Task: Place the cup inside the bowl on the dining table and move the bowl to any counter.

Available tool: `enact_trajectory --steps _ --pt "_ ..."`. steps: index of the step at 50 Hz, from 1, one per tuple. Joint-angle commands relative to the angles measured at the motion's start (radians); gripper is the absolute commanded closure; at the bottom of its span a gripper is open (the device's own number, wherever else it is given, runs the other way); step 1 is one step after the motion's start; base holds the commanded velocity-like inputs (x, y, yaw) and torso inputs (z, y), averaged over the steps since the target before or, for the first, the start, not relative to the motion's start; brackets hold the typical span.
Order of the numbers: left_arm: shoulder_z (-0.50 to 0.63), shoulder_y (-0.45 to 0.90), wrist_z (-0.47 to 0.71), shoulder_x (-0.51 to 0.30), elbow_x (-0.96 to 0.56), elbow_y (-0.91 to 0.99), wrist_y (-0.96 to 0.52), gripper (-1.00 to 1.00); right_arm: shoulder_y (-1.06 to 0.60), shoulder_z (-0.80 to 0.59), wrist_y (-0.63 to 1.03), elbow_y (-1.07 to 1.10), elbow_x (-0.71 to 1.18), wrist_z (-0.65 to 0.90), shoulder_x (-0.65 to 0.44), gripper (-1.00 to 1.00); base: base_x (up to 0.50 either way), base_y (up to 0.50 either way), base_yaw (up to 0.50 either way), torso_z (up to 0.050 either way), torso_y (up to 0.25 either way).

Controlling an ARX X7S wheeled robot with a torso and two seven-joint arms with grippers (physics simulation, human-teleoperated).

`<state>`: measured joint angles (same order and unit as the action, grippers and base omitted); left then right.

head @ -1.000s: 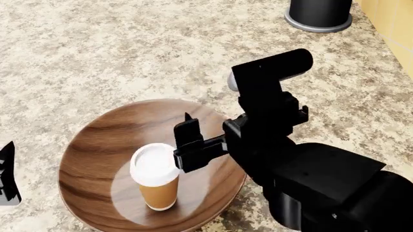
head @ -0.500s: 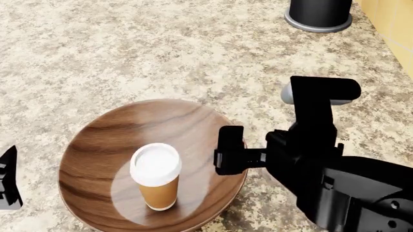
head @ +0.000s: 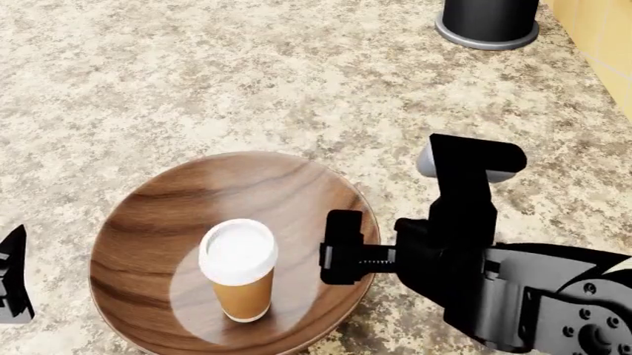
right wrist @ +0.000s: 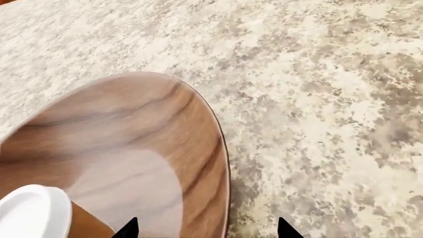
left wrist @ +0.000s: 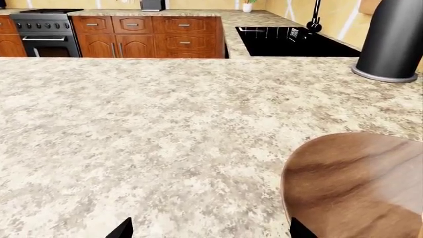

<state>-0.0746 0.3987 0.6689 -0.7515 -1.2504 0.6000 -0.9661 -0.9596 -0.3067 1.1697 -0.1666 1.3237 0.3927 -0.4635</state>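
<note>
The right gripper (head: 345,257), open and holding nothing, hangs over the right-hand rim of the wooden bowl (head: 197,200), probably straddling it, with the cup (head: 237,270) standing just beyond its fingertips.

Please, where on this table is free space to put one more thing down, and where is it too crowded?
The table is bare in a wide patch between the bowl and the black cylinder at the far edge, and also toward the robot's left. It is crowded near the bowl's right rim, where the right gripper hovers; the cup stands inside the bowl.
</note>
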Motion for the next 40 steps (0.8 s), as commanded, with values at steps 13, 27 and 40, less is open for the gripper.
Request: enact_trajectory --steps 13,27,40 --pt "0.011 -0.002 0.004 0.006 0.008 0.0 0.009 -1.0 -0.044 -0.08 -0.032 -0.13 -0.072 -0.088 0.047 -1.0 0.0 0.0 0.0 0.0 0.0" --pt "0.011 -0.017 -0.004 0.003 0.014 0.001 0.019 -1.0 -0.062 -0.101 -0.056 -0.207 -0.093 -0.135 0.071 -1.0 0.0 0.0 0.0 0.0 0.0" --pt "0.007 -0.025 -0.009 -0.002 0.014 0.002 0.026 -1.0 -0.056 -0.106 -0.073 -0.21 -0.101 -0.146 0.067 -1.0 0.0 0.0 0.0 0.0 0.0"
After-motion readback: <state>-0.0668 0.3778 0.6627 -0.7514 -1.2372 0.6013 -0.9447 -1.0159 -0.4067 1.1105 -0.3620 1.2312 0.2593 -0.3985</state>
